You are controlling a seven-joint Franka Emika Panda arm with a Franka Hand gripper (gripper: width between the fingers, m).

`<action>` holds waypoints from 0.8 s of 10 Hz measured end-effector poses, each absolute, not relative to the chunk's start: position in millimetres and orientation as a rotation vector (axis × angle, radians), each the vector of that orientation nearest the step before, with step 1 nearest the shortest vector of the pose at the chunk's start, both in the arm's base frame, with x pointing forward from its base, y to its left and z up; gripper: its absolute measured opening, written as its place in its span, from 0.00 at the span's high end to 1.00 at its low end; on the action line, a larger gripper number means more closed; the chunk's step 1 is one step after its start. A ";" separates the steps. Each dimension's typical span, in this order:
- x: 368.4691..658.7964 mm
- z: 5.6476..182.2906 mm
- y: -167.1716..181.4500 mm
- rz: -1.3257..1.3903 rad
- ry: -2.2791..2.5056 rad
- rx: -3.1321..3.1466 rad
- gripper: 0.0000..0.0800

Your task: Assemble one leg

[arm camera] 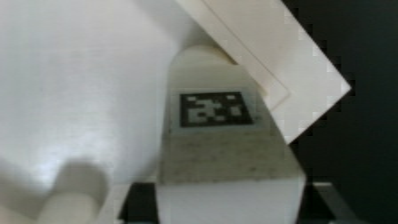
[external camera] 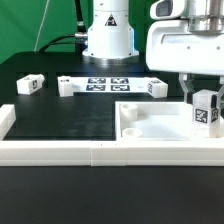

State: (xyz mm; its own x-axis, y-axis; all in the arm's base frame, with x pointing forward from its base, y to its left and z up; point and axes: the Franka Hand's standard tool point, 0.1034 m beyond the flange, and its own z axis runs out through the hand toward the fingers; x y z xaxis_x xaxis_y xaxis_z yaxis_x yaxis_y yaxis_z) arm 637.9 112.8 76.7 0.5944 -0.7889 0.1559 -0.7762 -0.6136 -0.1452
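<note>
The leg [external camera: 206, 109] looks like a small, stiff plastic block: light, hard and probably a bit slippery on its smooth white faces, with nothing about it that seems fragile. Its flat opposite sides are the natural place to pinch, up near the top end, leaving the lower end free to go into the slab [external camera: 160, 125]. It stands upright just above the slab's corner at the exterior view's right, tag facing the camera. The gripper [external camera: 201, 96] comes down over it, and the jaws appear clamped on the leg's upper part, one finger on each side. In the wrist view the leg [arm camera: 221, 130] runs straight out between the jaws, over the slab's white surface [arm camera: 71, 100]
</note>
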 end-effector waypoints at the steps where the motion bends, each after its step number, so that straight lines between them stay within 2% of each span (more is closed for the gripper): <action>1: 636.7 76.7 112.7 -0.303 1.496 -2.663 0.63; 8: 631.5 76.1 114.0 -0.180 2.303 -1.922 0.62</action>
State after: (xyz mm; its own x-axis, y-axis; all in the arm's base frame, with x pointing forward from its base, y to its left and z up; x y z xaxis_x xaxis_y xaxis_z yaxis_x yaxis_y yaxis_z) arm 631.5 114.0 76.1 -0.1764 -0.9839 -0.0278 -0.9677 0.1786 -0.1781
